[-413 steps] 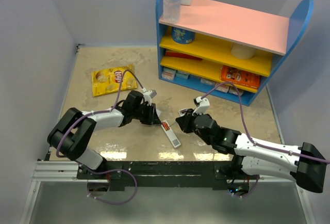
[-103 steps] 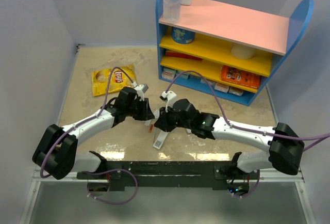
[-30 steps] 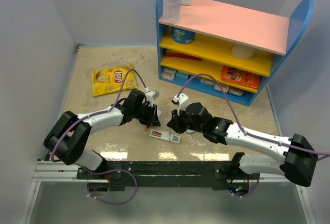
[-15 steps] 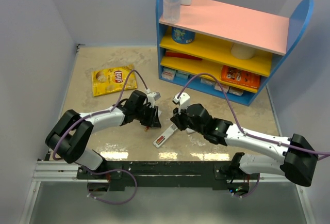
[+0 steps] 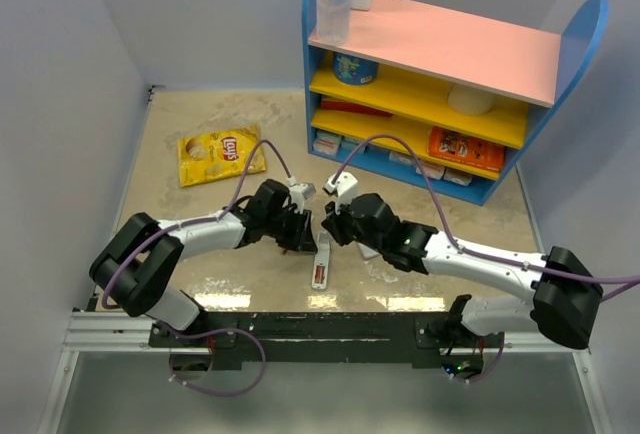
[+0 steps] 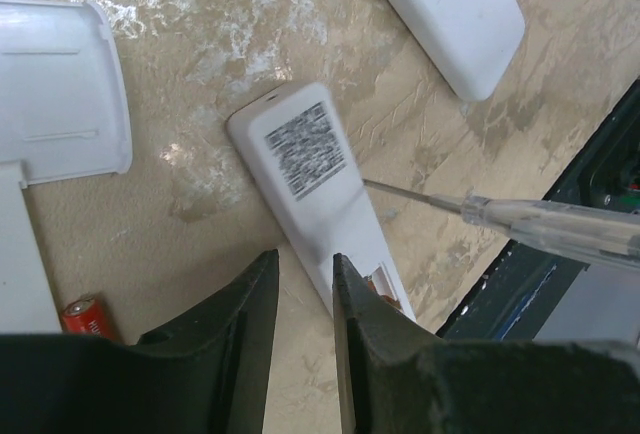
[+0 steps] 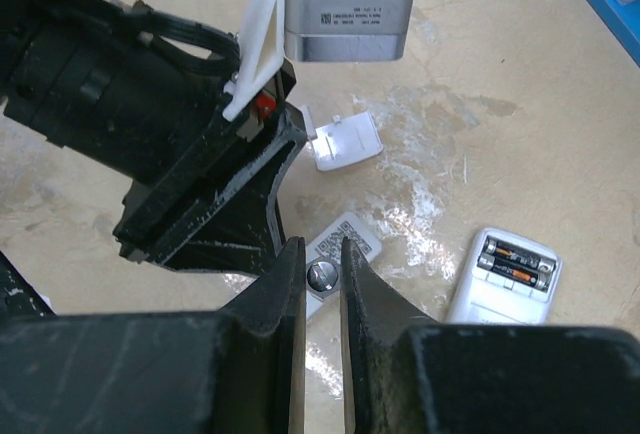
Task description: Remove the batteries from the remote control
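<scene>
the remote control (image 5: 320, 260) lies back-up at the near middle of the table (image 5: 200, 254), label showing, between the 2 arms. the left gripper (image 6: 305, 262) is over its slot end with jaws a little apart, 1 of its fingers (image 6: 368, 339) covering the remote's edge; whether they pinch it i cannot tell. the right gripper (image 7: 320, 254) is clamped tight on the thin pale stick (image 6: 540, 230), whose fine tip rests against the remote's side by the label, well short of the slot. 1 red battery (image 6: 84, 315) lies loose on the table near the small white cover (image 6: 60, 104). a speck of orange in the slot (image 6: 381, 280) suggests the second battery is not yet out. farther right sits the wider white device (image 7: 505, 272), 2 dark cells in its open bay. the step in hand looks like prying out battery 2. the next move calls for sliding the tip along into the slot, getting it under the cell's end and levering gently while the remote is kept from skidding.
</scene>
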Controlling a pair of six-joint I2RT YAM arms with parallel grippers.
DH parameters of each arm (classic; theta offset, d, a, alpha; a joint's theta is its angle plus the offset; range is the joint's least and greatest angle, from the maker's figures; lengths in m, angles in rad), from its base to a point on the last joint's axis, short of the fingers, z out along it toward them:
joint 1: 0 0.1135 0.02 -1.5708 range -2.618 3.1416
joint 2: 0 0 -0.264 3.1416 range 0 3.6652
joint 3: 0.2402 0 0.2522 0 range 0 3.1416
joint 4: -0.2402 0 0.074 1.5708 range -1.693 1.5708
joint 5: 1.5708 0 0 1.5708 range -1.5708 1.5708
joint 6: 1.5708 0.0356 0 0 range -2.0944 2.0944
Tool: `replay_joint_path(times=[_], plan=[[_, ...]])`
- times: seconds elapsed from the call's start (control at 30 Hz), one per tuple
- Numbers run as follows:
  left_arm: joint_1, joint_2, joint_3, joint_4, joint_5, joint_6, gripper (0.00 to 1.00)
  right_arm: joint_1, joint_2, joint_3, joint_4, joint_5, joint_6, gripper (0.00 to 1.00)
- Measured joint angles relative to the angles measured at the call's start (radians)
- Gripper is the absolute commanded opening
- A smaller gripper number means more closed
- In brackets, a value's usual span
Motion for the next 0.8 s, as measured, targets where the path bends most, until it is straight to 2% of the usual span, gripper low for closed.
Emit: replay_joint_path(times=[0.2,0.37,0.53,0.8], plan=[[-0.013,0.0,-0.015,0.027,0.0,-0.016,0.33,0.0,-0.005,0.025,-0.016,-0.001,0.001,0.0],[-0.013,0.0,-0.028,0.042,-0.001,-0.026,0.32,0.0,-0.167,-0.015,-0.027,-0.011,0.027,0.0],[-0.013,0.0,-0.042,0.063,0.0,-0.036,0.31,0.0,-0.341,-0.124,0.036,-0.063,0.079,0.0],[-0.013,0.0,-0.076,0.109,0.02,-0.063,0.3,0.0,-0.336,-0.239,0.121,-0.148,0.137,0.0]])
